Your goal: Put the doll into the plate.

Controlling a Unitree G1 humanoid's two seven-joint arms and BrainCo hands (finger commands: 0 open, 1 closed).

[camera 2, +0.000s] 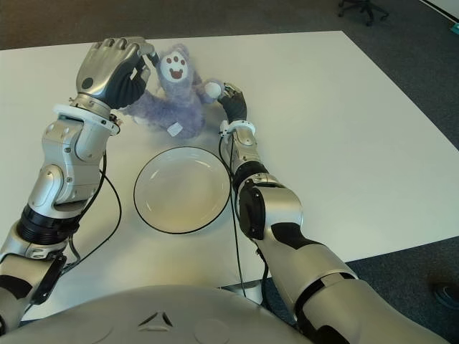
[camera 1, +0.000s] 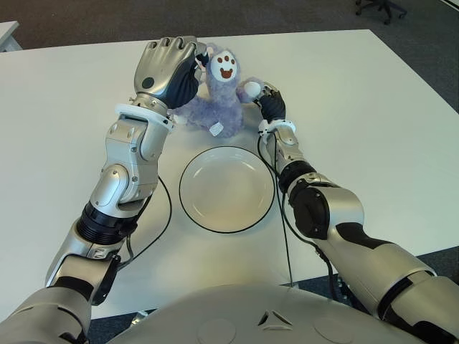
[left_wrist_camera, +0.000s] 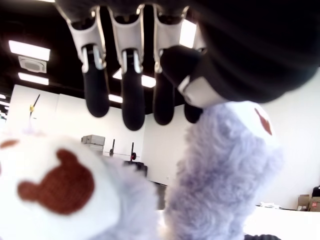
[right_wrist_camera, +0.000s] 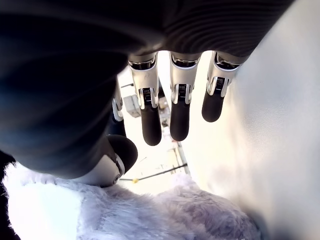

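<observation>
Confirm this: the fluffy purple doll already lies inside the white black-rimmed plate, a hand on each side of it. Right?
Not quite. The fluffy purple doll sits on the white table beyond the white black-rimmed plate, which holds nothing, as the left eye view shows. The left hand and right hand do flank it.

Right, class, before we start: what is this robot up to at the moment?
The robot has both hands at a purple doll sitting on the white table, just beyond an empty plate. The left hand is at the doll's raised arm, the right hand at its other paw. Neither wrist view shows the fingers closed on it. The doll is not yet in the plate.
</observation>
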